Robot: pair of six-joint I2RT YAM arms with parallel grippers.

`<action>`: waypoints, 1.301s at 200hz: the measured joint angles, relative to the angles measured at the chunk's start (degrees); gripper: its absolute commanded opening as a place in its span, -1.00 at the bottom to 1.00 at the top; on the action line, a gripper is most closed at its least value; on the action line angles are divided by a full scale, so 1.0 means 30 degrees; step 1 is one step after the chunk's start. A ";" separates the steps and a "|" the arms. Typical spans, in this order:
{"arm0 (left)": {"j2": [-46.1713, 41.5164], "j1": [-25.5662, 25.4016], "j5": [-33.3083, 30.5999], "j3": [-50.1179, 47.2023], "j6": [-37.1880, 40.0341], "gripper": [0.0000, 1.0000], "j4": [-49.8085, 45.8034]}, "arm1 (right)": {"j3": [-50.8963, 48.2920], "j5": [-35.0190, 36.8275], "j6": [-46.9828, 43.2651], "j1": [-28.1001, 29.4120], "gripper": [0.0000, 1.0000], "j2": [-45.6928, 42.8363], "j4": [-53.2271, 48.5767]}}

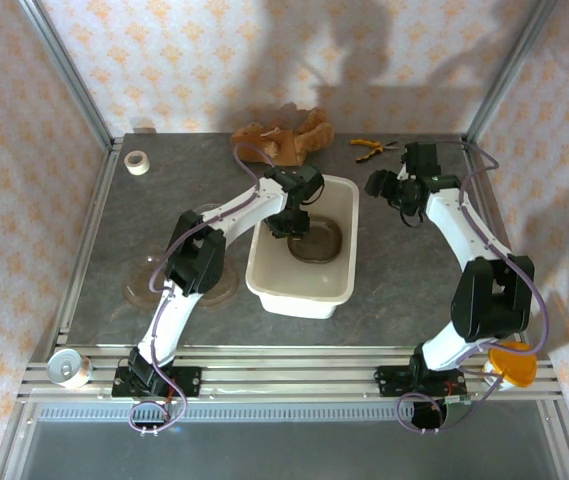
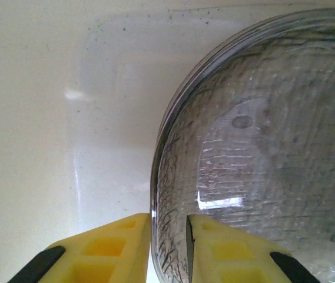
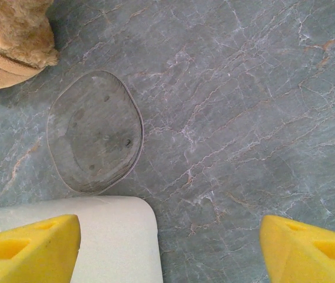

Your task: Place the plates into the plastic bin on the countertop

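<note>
Top view: left tool reaches down inside the plastic bin. One plate lies on the bin floor, just to the tool's right. Right tool hangs over the tabletop, near the bin's far right rim.

Left wrist: left tool nearly closed, fingers around the plate's rim, not gripping it.

Right wrist: right tool spread wide. Second plate lies flat on the tabletop, ahead-left of the tool. Bin corner sits beside its left finger.

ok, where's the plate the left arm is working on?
In the plastic bin, mid-table in the top view. The plate sits toward the bin's right wall, and the left wrist view shows its rim between the left gripper's fingers.
</note>
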 measured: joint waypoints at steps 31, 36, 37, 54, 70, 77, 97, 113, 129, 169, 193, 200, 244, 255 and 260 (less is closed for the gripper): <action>0.0073 0.0000 0.0000 0.0000 -0.0029 -0.48 0.0000 | -0.0095 0.0007 0.0000 0.0000 0.58 -0.0306 -0.0007; 0.0073 0.0000 0.0000 0.0000 -0.0073 -0.45 0.0000 | -0.0095 0.0015 -0.0007 -0.0007 0.58 -0.0342 0.0000; 0.0073 0.0000 -0.0007 0.0000 -0.0073 -0.45 0.0000 | -0.0095 0.0015 -0.0007 -0.0007 0.58 -0.0350 0.0000; 0.0066 -0.0036 -0.0015 0.0000 -0.0146 -0.32 0.0015 | -0.0095 0.0022 -0.0015 -0.0051 0.59 -0.0532 0.0000; 0.0058 -0.0124 -0.0029 0.0138 -0.0386 -0.28 0.0022 | -0.0087 0.0080 -0.0015 -0.0168 0.59 -0.0612 0.0000; 0.0058 -0.0124 -0.0044 0.0255 -0.0393 -0.25 0.0015 | -0.0087 0.0080 -0.0022 -0.0233 0.59 -0.0612 -0.0007; -0.0197 -0.0248 -0.0146 0.0612 -0.0437 -0.17 0.0044 | -0.0007 0.0095 -0.0015 -0.0561 0.58 -0.0576 -0.0146; -0.0780 -0.0284 -0.0240 0.0794 -0.0423 -0.14 0.0029 | 0.0525 0.0109 -0.0022 -0.0845 0.56 -0.0117 -0.0408; -0.1508 -0.0335 -0.0517 0.1005 -0.0401 -0.09 0.0036 | 0.1166 0.0153 -0.0007 -0.1013 0.54 0.0685 -0.0401; -0.3045 -0.0372 -0.0933 0.1260 -0.0350 -0.08 -0.0015 | 0.2535 -0.0102 -0.0087 -0.1078 0.44 0.3366 -0.0248; -0.3235 -0.0372 -0.1246 0.1807 -0.0124 -0.05 -0.0226 | 0.3322 -0.0845 -0.0044 -0.1093 0.34 0.5268 0.0109; -0.3257 -0.0364 -0.1399 0.1989 0.0015 -0.05 -0.0357 | 0.3672 -0.1260 -0.0044 -0.1137 0.29 0.5909 0.0153; -0.3577 -0.0313 -0.2018 0.2667 0.0612 -0.05 -0.1100 | 0.6812 -0.3774 -0.1122 -0.1035 0.24 0.9777 0.0153; -0.3687 -0.0240 -0.2113 0.2681 0.0678 -0.04 -0.1188 | 0.7417 -0.4116 -0.1341 -0.0896 0.24 1.0418 0.0058; -0.3752 -0.0226 -0.2164 0.2681 0.0678 -0.04 -0.1209 | 0.7621 -0.4233 -0.1399 -0.0831 0.24 1.0652 0.0029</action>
